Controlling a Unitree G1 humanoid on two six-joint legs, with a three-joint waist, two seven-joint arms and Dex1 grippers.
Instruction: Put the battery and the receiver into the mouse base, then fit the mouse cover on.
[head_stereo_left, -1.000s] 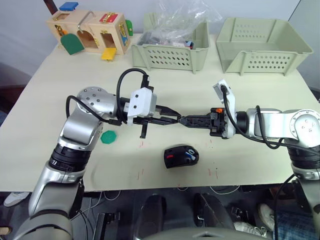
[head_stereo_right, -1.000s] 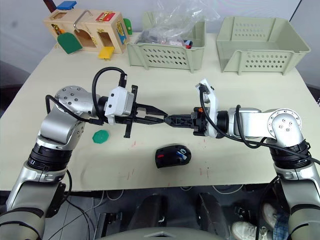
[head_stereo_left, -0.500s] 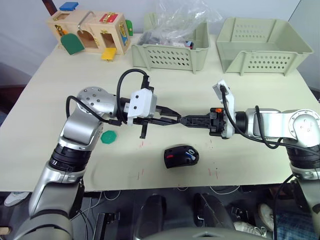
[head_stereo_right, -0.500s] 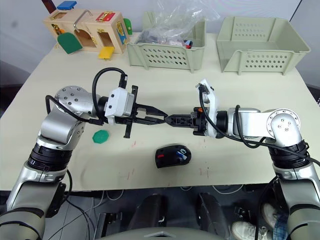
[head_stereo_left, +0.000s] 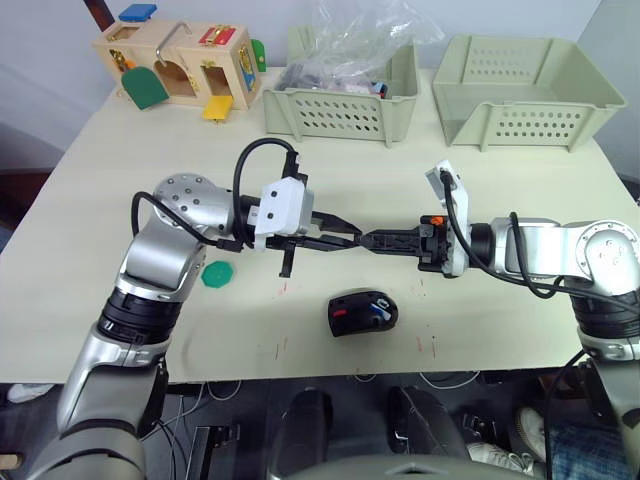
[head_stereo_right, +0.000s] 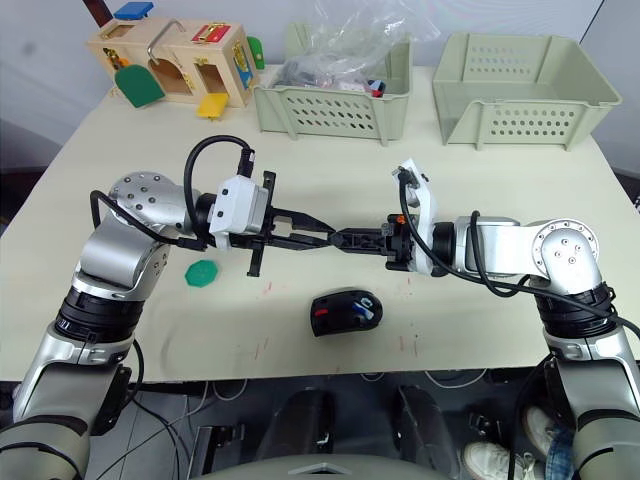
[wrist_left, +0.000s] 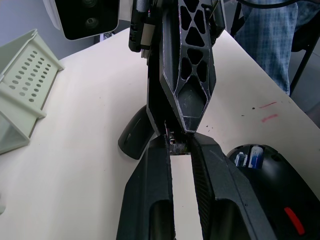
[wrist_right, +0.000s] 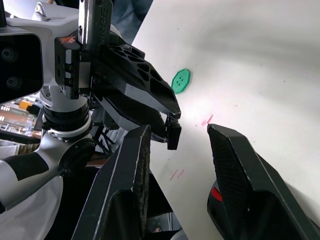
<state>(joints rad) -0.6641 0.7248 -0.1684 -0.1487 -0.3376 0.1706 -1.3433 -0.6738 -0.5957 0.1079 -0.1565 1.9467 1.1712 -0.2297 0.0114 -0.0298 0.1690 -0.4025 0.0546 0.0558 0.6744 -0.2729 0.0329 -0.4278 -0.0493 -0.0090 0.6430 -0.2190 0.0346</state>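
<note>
Your left gripper (head_stereo_left: 348, 240) is pinched nearly closed on a small black piece (wrist_right: 173, 135), probably the receiver, held in the air over the middle of the table. Your right gripper (head_stereo_left: 376, 240) meets it tip to tip with its fingers part open on either side of the piece, gripping nothing.

The danger is the handover. If the left lets go before the right has closed squarely, the piece could drop or flick away. A skewed pinch would also spoil the insertion.

The mouse base (head_stereo_left: 362, 312) lies just nearer, its red compartment facing up.
</note>
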